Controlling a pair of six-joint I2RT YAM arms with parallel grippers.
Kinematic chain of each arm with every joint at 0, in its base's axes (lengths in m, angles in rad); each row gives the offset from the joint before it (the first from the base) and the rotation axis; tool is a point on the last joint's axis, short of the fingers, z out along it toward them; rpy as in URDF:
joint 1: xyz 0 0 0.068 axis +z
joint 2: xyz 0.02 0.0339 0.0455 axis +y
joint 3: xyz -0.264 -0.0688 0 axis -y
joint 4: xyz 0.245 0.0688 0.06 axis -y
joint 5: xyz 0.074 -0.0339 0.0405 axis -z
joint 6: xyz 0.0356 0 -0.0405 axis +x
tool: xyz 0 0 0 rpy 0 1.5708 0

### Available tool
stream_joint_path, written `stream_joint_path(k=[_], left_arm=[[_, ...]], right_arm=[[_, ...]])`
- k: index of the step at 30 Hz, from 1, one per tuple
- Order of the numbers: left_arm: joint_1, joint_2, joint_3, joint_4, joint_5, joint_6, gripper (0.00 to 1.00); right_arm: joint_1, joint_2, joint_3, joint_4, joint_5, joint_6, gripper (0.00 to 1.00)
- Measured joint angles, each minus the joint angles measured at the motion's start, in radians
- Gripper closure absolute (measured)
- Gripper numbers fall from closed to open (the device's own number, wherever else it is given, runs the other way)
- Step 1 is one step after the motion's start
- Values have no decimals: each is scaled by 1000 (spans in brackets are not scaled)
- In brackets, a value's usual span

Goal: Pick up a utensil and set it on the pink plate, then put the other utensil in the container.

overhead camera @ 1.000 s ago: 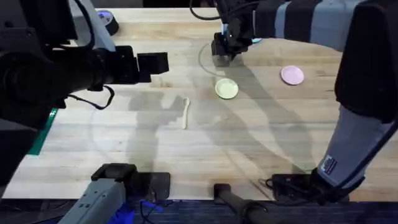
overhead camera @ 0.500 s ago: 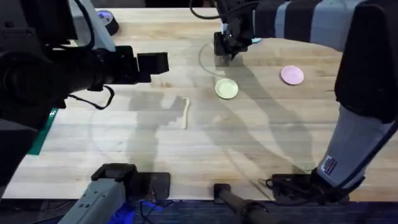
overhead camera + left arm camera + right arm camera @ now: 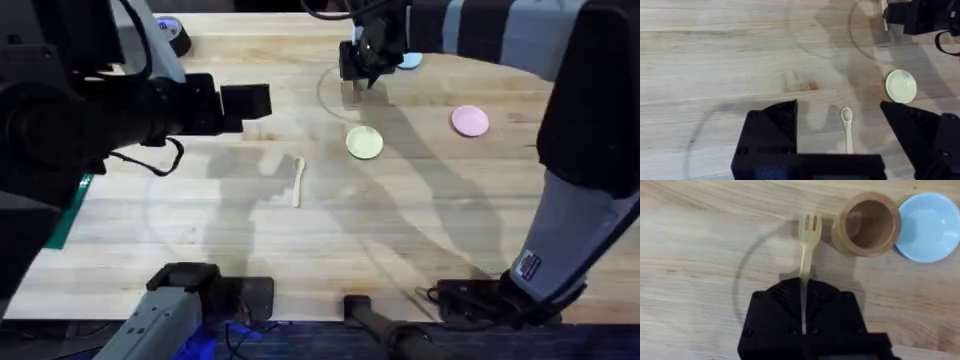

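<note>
While gripping the fork (image 3: 808, 245), the right arm's fingers (image 3: 803, 311) reach far forward.

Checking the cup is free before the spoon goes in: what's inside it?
In the right wrist view the cup looks empty: bare brown inner wall, no utensil. Its bottom is shadowed, so not fully visible. The fork is outside it, in the right gripper.

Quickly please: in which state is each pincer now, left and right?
Left pincer: open, holding nothing, above the spoon.
Right pincer: closed on the fork.
</note>
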Motion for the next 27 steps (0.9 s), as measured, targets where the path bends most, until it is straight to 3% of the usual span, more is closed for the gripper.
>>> stream_joint_path(k=[8,19,27], left_arm=[[0,0,0,0,0,0,9],[0,0,0,0,0,0,9],[0,0,0,0,0,0,9]], right_arm=[[0,-27,24,-53,-3,-43,970],[0,-289,38,-199,-3,-140,970],[-47,-394,42,-428,-3,-173,969]])
